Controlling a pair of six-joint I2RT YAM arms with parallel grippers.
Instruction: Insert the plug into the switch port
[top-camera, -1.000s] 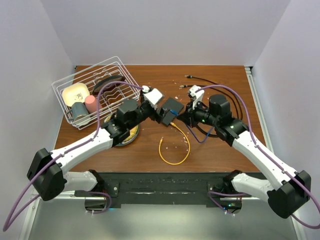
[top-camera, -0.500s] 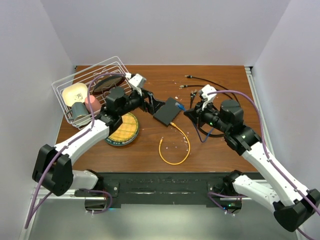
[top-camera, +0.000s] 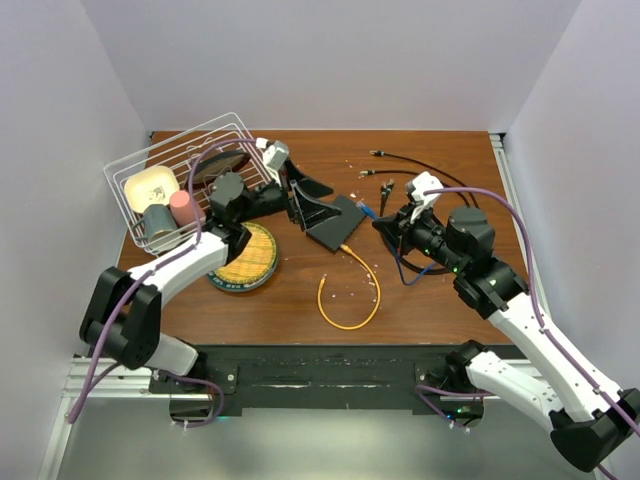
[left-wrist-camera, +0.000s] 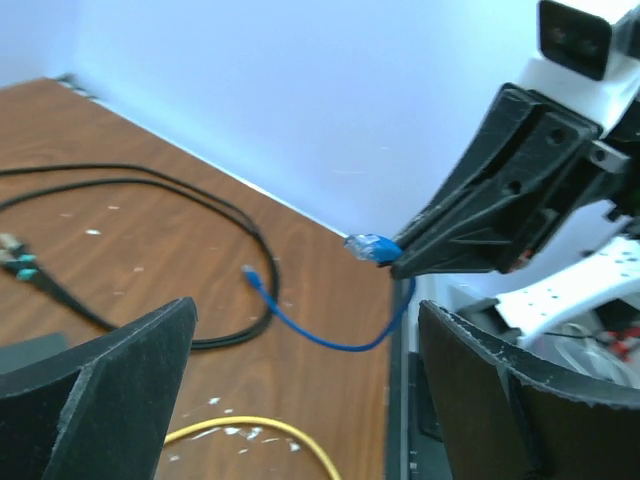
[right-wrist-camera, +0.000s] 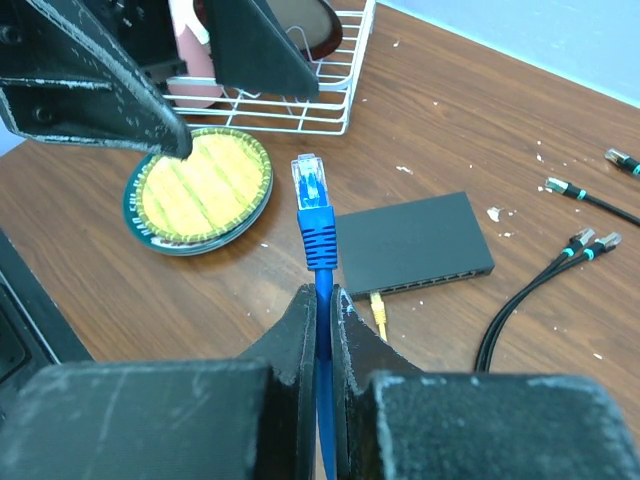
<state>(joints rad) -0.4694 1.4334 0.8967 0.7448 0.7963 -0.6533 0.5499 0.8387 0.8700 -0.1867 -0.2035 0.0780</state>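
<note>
Overhead we see the left gripper (top-camera: 308, 200) spread beside the switch (top-camera: 335, 222). Our right wrist view adds its port side, and the right gripper (right-wrist-camera: 322, 300) pinching the blue plug (right-wrist-camera: 310, 185) upright, apart from the switch. Brown wooden table (top-camera: 295, 290), pale walls (top-camera: 330, 60).

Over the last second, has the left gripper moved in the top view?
Yes. The left gripper has turned nearly in place beside the switch, and its jaws now stand open at the switch's left edge.
</note>
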